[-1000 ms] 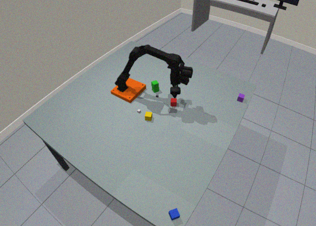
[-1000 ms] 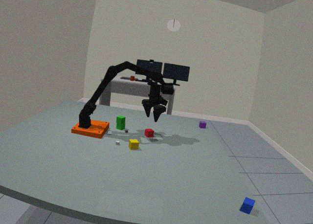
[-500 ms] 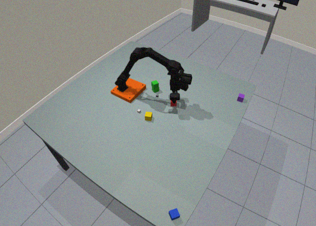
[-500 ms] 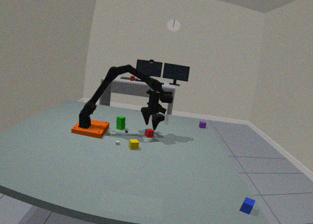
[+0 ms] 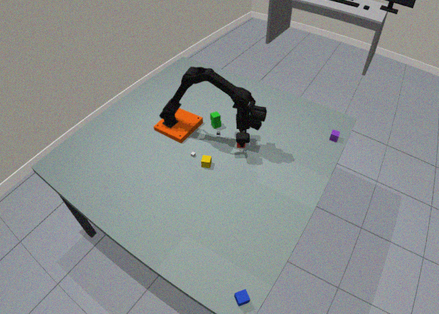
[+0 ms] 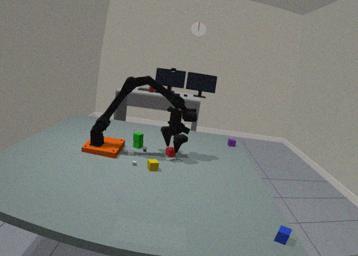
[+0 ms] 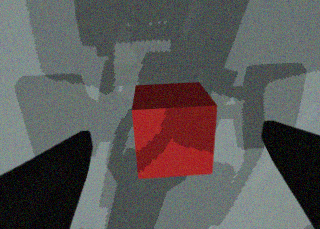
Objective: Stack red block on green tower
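Observation:
The red block (image 5: pixel 239 146) (image 6: pixel 170 151) (image 7: pixel 173 130) rests on the table, mostly hidden under the gripper in the top view. My gripper (image 5: pixel 242 140) (image 6: pixel 173 144) (image 7: pixel 178 134) is open and hangs just above the block, one finger on each side of it, not touching it. The green tower (image 5: pixel 215 119) (image 6: pixel 138 140) stands upright to the left of the gripper, beside the orange arm base (image 5: pixel 186 127) (image 6: pixel 111 148).
A yellow block (image 5: pixel 206 160) (image 6: pixel 152 164) lies in front of the red one, with a small white cube (image 5: pixel 193 153) (image 6: pixel 134 162) and a small dark cube (image 5: pixel 218 132) (image 6: pixel 144 150) nearby. A purple block (image 5: pixel 335 135) (image 6: pixel 231 142) lies far right. A blue block (image 5: pixel 242 297) (image 6: pixel 283 234) sits at the near edge.

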You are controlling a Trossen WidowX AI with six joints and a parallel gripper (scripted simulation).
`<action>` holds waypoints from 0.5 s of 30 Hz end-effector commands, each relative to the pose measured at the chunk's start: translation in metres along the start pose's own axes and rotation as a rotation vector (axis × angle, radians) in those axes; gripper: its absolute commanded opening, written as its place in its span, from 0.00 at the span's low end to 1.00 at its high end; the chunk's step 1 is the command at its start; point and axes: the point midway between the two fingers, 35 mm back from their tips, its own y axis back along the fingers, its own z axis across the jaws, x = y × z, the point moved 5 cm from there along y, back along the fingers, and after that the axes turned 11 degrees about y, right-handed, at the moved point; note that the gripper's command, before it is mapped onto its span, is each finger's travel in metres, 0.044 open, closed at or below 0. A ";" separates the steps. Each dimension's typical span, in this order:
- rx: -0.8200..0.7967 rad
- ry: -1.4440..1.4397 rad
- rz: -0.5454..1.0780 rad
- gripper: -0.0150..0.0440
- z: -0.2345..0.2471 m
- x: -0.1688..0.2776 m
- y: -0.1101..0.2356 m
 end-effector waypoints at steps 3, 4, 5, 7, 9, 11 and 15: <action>-0.010 -0.001 0.007 1.00 0.002 0.002 -0.013; -0.010 -0.001 0.007 1.00 0.002 0.002 -0.015; -0.010 -0.001 0.007 1.00 0.002 0.002 -0.016; -0.010 -0.001 0.007 1.00 0.002 0.002 -0.020; -0.010 -0.001 0.007 1.00 0.002 0.002 -0.023; -0.010 -0.001 0.007 1.00 0.002 0.002 -0.026; -0.010 -0.001 0.007 1.00 0.002 0.003 -0.028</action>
